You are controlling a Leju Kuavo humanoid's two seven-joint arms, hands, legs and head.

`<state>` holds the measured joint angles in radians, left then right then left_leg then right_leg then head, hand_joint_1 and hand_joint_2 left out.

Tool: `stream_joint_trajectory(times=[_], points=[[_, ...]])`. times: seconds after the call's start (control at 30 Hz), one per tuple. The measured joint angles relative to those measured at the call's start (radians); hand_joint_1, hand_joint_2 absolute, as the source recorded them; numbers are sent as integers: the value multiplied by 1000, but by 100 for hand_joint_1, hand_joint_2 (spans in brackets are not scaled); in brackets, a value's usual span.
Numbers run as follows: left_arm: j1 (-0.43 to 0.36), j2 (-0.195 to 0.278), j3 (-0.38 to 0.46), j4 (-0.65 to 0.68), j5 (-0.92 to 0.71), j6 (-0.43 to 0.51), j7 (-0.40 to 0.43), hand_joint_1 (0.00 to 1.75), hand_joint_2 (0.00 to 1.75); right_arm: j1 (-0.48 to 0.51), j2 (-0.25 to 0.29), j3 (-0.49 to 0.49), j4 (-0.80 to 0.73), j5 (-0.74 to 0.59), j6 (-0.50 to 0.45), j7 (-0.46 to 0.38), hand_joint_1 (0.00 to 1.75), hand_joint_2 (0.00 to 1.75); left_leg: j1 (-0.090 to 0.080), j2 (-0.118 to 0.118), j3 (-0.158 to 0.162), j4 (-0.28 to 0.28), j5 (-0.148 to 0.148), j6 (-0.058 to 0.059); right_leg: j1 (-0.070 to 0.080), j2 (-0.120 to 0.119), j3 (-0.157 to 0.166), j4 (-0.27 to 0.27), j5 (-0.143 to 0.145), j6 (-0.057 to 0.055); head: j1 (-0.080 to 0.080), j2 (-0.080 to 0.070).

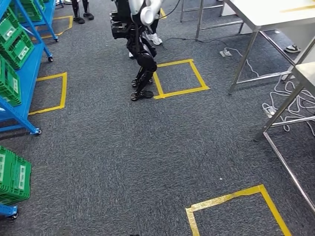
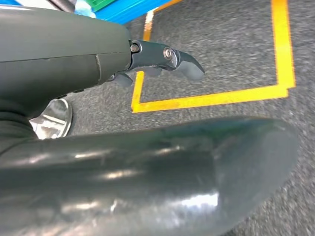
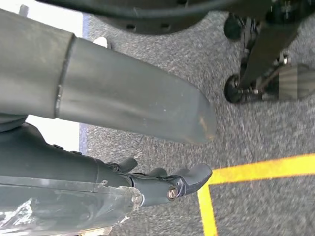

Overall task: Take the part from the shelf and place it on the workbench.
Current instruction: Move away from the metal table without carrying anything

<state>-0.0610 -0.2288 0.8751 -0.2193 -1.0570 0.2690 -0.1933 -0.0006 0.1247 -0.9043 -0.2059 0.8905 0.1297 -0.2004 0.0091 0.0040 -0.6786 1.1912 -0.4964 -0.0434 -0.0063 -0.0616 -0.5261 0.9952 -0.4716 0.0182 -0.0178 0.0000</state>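
The grey carpet floor (image 1: 111, 162) carries yellow tape squares (image 1: 180, 77), presumably standing marks. The blue shelf (image 1: 26, 73) stands at the left edge, stocked with green bins (image 1: 13, 42); the part presumably sits in one, but it cannot be made out. The white workbench (image 1: 267, 14) stands far right, well apart from the shelf. A second humanoid robot (image 1: 139, 49) stands between them. The left hand (image 2: 156, 123) and right hand (image 3: 130, 123) hang over the floor, fingers extended, holding nothing.
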Motion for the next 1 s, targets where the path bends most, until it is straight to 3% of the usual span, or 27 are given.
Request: stream_joint_trajectory(times=[0.07, 0.13, 0.2, 0.23, 0.3, 0.33, 0.4, 0.43, 0.47, 0.5, 0.57, 0.63, 0.7, 0.73, 0.8, 0.83, 0.9, 0.93, 0.97, 1.0], points=[[-3, -3, 0, 0, 0, 3, -1, 0, 0, 0, -1, -2, 0, 0, 0, 0, 0, 0, -3, 57, 79, -136, 48, 3, 5, -23, 4, 2, -7, 9, -1, 0], [-7, -6, -1, 0, -1, 8, -2, 0, 0, 0, -2, -5, 0, 2, 0, 1, 0, 0, -7, 88, 113, -198, 55, 14, 12, -44, 10, 2, -15, 20, 1, 0], [-7, -9, -1, 0, -1, 14, -3, 0, 0, -1, -3, -9, -1, 6, 1, 3, 0, 0, -9, 62, 112, -203, 54, 28, 12, -65, 20, -2, -21, 30, 5, 0], [-5, -9, -1, 0, 0, 18, -3, 0, 0, -2, -4, -9, -1, 11, 2, 4, 0, 0, -8, 49, 112, -204, 55, 34, 9, -57, 22, 3, -28, 36, 6, 0], [-6, -12, 0, 0, 1, 23, -2, 0, 0, -2, -6, -10, -2, 22, 6, 6, 0, 0, -5, 25, 112, -206, 59, 46, 4, -5, -4, 69, -73, 44, 10, 0], [-7, -14, 0, 0, 1, 25, -2, 0, 0, 0, -7, -10, -2, 26, 8, 6, 0, 0, -5, 13, 111, -206, 60, 50, 2, 28, -34, 136, -109, 46, 13, 0], [-8, -17, 0, 0, 3, 27, 0, 0, 0, 6, -8, -10, -2, 33, 13, 7, 0, 0, -6, -17, 111, -205, 61, 54, 2, 55, -105, 275, -160, 46, 16, 0], [-8, -19, 0, 0, 4, 28, 0, 0, 0, 7, -9, -10, -2, 36, 14, 8, 0, 0, -7, -33, 112, -205, 61, 55, 2, 59, -125, 304, -158, 45, 16, 0], [-7, -19, 0, 0, 5, 28, 1, 0, 0, 8, -11, -10, -2, 39, 14, 9, 0, 0, -7, -49, 113, -205, 61, 54, 2, 61, -125, 290, -135, 44, 17, 0], [-6, -20, 0, 0, 6, 28, 2, 0, 0, 9, -13, -10, -2, 41, 15, 9, 0, 0, -7, -64, 115, -204, 61, 54, 0, 68, -107, 237, -97, 42, 17, 0], [-8, -22, 0, 0, 7, 28, 2, 0, 0, 8, -15, -10, -2, 43, 15, 9, 0, 0, -7, -91, 116, -202, 60, 48, -7, 110, -50, 95, -25, 41, 17, 0], [-8, -24, 0, 0, 7, 29, 2, 0, 0, 8, -16, -10, -2, 43, 16, 9, 0, 0, -7, -115, 111, -200, 62, 35, -10, 143, -18, 21, 0, 38, 16, 0], [-6, -25, 0, 0, 7, 30, 3, 0, 0, 7, -16, -10, -2, 43, 17, 10, 0, 0, -2, -134, 104, -204, 67, 20, -6, 131, -15, 15, 1, 28, 15, 0], [-4, -25, 1, 0, 8, 31, 5, 0, 0, 7, -16, -10, -2, 45, 18, 11, 0, 0, -1, -128, 101, -201, 65, 14, -5, 120, -14, 12, 5, 20, 15, 0], [-5, -27, 1, 0, 8, 34, 10, 0, 0, 6, -17, -10, -2, 51, 20, 13, 0, 0, -3, -84, 76, -154, 31, 6, -5, 95, -12, 3, 11, 7, 10, 0], [-7, -27, 1, 0, 8, 36, 12, 0, 0, 7, -19, -10, -2, 54, 21, 13, 0, 0, -4, -53, 50, -100, -2, 4, -4, 81, -12, 2, 12, 3, 7, 0], [-9, -29, 1, 0, 8, 39, 17, 0, 0, 11, -22, -10, -2, 57, 23, 16, 0, 0, -3, -24, -13, 28, -60, -1, -1, 50, -13, 1, 11, -1, 3, 0], [-9, -30, 1, 0, 7, 39, 19, 0, 0, 12, -23, -10, -2, 59, 24, 18, 0, 0, -3, -20, -31, 65, -68, -3, 0, 35, -14, 2, 10, -1, 3, 0], [-7, -30, 1, 0, 6, 40, 20, 0, 0, 12, -24, -10, -2, 60, 25, 19, 0, 0, -2, -17, -31, 67, -57, -4, 0, 20, -13, 2, 9, 0, 3, 0], [-6, -31, 1, 0, 5, 42, 21, 0, 0, 12, -25, -10, -2, 61, 26, 21, 0, 0, -2, -12, -11, 30, -29, -5, 0, 7, -13, 2, 8, 1, 3, 0]])
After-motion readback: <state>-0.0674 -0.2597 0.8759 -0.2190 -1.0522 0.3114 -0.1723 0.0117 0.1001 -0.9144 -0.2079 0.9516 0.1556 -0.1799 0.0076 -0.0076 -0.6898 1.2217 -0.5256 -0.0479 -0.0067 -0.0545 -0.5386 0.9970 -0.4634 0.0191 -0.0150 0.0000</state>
